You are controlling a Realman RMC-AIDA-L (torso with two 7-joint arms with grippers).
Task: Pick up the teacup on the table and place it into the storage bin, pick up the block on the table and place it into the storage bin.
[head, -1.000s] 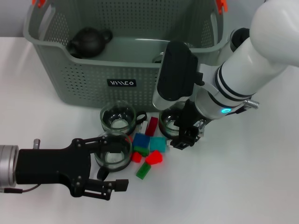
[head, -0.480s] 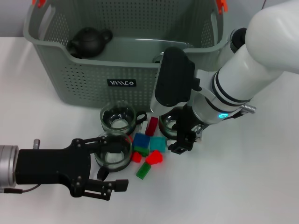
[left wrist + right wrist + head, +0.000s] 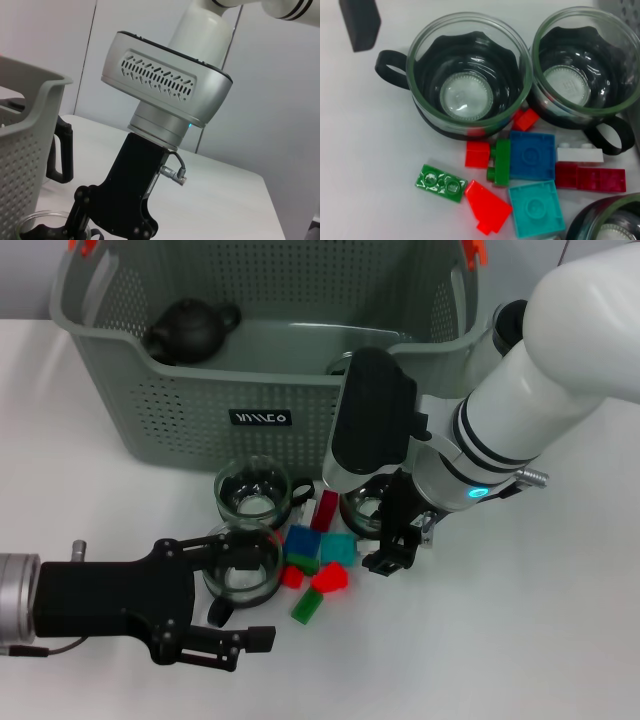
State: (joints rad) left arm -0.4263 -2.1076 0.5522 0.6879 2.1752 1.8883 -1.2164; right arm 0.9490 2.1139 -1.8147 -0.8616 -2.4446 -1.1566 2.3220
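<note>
The right arm (image 3: 540,390) is glossy white with black rings and a small cyan light — its gripper (image 3: 395,535) black; the left gripper (image 3: 215,595) matt black behind a silver cuff.

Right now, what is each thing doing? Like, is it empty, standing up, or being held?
Bin: upright, teapot inside.
Teapot: upright in the bin's corner.
Three teacups: upright on the table, empty.
Blocks: scattered loose between the teacups.
Left gripper: open above the nearest teacup.
Right gripper: low over the third teacup, holding nothing.
</note>
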